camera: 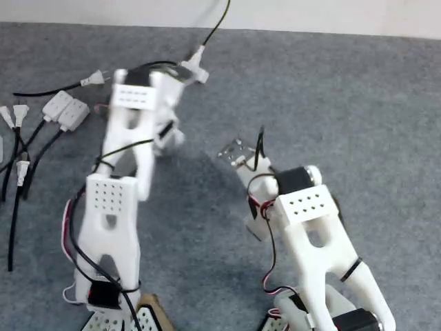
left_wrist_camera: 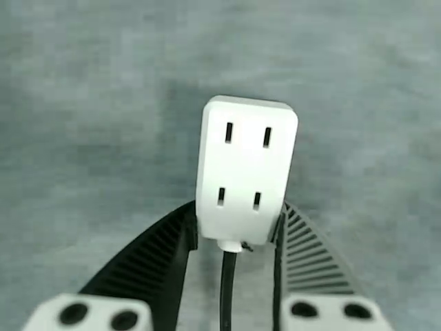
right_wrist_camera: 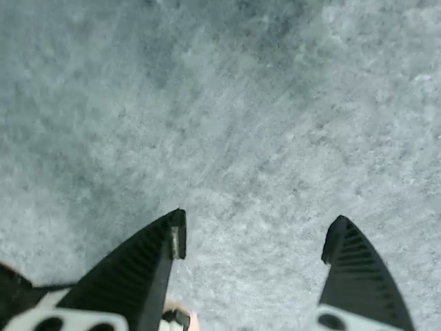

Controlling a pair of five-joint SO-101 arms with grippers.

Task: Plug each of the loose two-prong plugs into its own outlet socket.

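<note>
In the left wrist view my left gripper (left_wrist_camera: 238,224) is shut on a white outlet socket block (left_wrist_camera: 247,165), which has two pairs of slots. Its black cord (left_wrist_camera: 227,289) runs back between the fingers. From above, this gripper (camera: 180,71) is a little left of the middle of the table, with the white block (camera: 196,72) at its tip. My right gripper (right_wrist_camera: 258,227) is open over bare grey carpet, and from above it (camera: 238,155) hangs near the table's centre. A loose two-prong plug (camera: 96,78) lies at the far left, and two white sockets (camera: 65,110) lie nearer, to its left.
Several more white plugs on black cords (camera: 17,138) lie along the left edge. A black cord (camera: 217,24) runs off the far edge. The grey carpet (camera: 358,103) on the right is open ground.
</note>
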